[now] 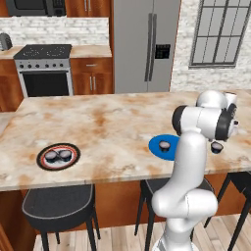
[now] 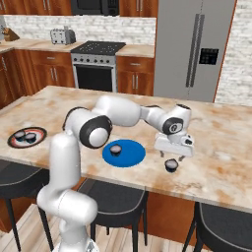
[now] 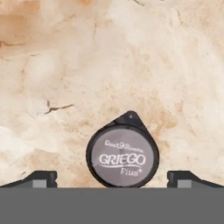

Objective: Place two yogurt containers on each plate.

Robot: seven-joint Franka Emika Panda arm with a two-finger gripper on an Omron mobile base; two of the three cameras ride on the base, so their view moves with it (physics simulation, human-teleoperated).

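Observation:
A black plate with a red-orange ring (image 1: pixel 43 162) (image 2: pixel 41 134) lies at the counter's left and carries two yogurt containers (image 1: pixel 58 156) (image 2: pixel 25 136). The blue plate (image 1: pixel 156 148) (image 2: pixel 130 156) near the front edge holds one yogurt container (image 1: pixel 164 144) (image 2: pixel 115 149). Another yogurt container (image 1: pixel 216 147) (image 2: pixel 172 165) (image 3: pixel 122 156) stands on the bare counter just right of the blue plate. My gripper (image 2: pixel 173 156) (image 3: pixel 113 178) hovers right over it, open, its fingertips (image 3: pixel 41 177) wide on either side of the cup and holding nothing.
The marble island counter (image 1: pixel 108 122) stretches wide behind the plates. Black bar stools (image 1: pixel 59 203) stand under its front edge. A stove (image 1: pixel 44 68) and a steel fridge (image 1: pixel 142 44) line the far wall.

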